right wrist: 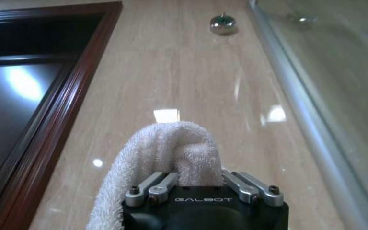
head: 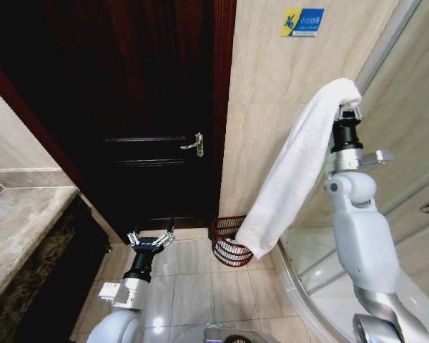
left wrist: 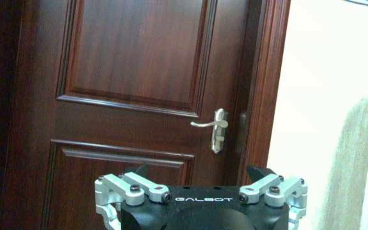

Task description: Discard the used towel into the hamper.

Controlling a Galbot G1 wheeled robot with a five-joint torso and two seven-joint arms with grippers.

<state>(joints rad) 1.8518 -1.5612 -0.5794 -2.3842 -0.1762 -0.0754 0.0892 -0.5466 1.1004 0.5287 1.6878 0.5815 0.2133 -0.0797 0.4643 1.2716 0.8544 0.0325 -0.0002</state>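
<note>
Towel (head: 293, 171) hangs from my raised right tool (head: 348, 108), clamped on it; head view shows its tail over hamper (head: 229, 241). Left tool (head: 150, 240) low, spread wide, holding nothing.

Dark wood panelled door (head: 129, 107) closed, metal lever handle (head: 194, 145) at its right edge. Beige tiled wall (head: 272, 107) right of door frame; blue sign (head: 301, 21) high on it. Stone counter (head: 18, 221) at left. Glass shower enclosure (head: 407, 179) at right. Glossy tiled floor (head: 193, 286)

Bathroom: glass shower enclosure (head: 407, 164), tiles
</note>
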